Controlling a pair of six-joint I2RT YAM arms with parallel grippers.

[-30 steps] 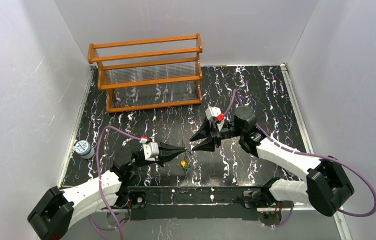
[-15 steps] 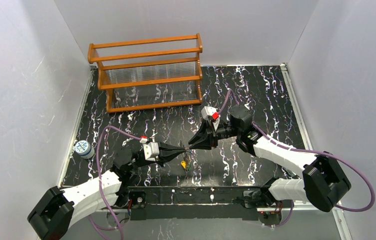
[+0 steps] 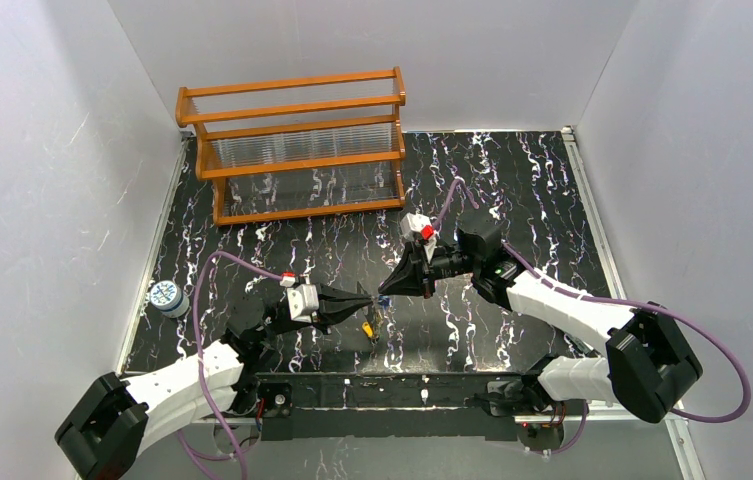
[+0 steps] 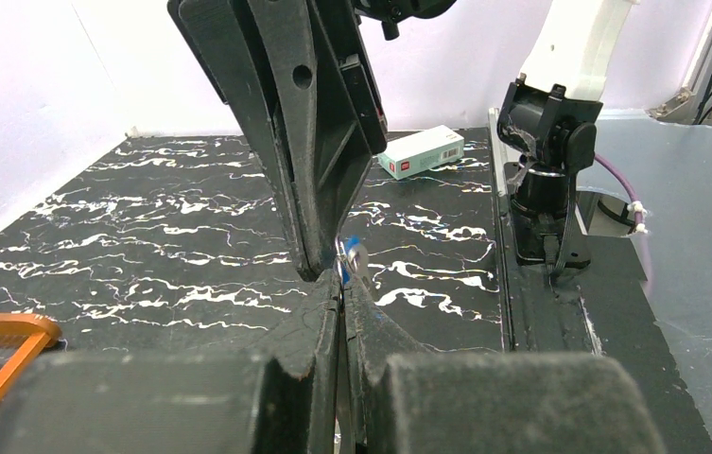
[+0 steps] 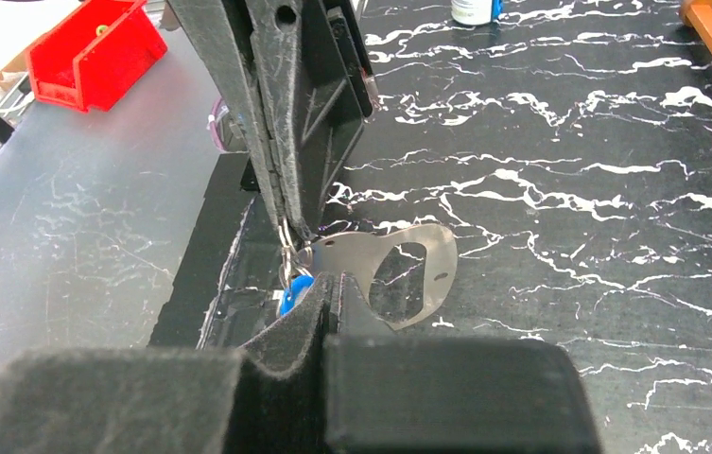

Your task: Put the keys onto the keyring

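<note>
Left gripper (image 3: 367, 299) was clamped shut on the keyring (image 5: 286, 235), just a thin silvery wire poking out of its tips. Right gripper (image 3: 386, 291) was pinched shut nose-to-nose with it, right at the blue key (image 5: 293, 293); couldn't tell what it actually gripped. The keys (image 3: 368, 326), one yellow-headed, dangled below, long axis pointing down at the marbled table (image 3: 512, 180), beside a flat silvery tag (image 5: 408, 274). Both sets of fingers hid most of the ring; the wooden rack (image 3: 292, 150) sat well behind.

The left arm (image 3: 202, 365) and the right arm (image 3: 562, 305) reach toward each other, jaws closed, tips seemingly touching.
</note>
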